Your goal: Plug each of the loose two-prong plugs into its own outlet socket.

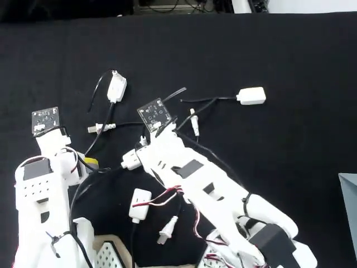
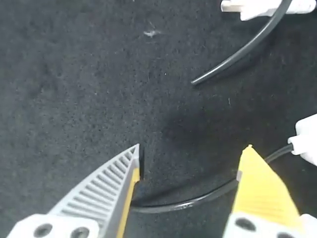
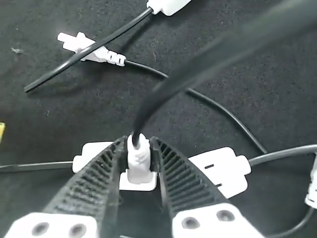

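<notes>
White plastic forms every plug and socket here, each trailing a thin black cable over the black counter (image 1: 290, 61). The plugs are slim with ribbed grips and two prongs. The sockets are squarer blocks, and the slotted socket (image 3: 220, 171) shows its two openings.

Left to right: my left hand (image 2: 192, 148) hangs with its fingers apart, one grey and ribbed, one yellow. A black cable (image 2: 188, 202) crosses the counter between them near their base. My right hand (image 3: 137, 144) is clamped on the held plug (image 3: 134, 159), whose cable leaves its back end toward the wrist. Its front end meets a white block (image 3: 96, 151) under the fingertips; whether the prongs are seated I cannot tell. The slotted socket lies just beside the same hand, on the other side.

Count from the high view: three plugs lie loose, the left plug (image 1: 100, 128), the near plug (image 1: 167, 228) and the middle plug (image 1: 193, 121); a fourth is in my right hand. Three sockets lie apart from both hands: the upper socket (image 1: 116, 87), the near socket (image 1: 139, 203) and the far-right socket (image 1: 251, 95).
</notes>
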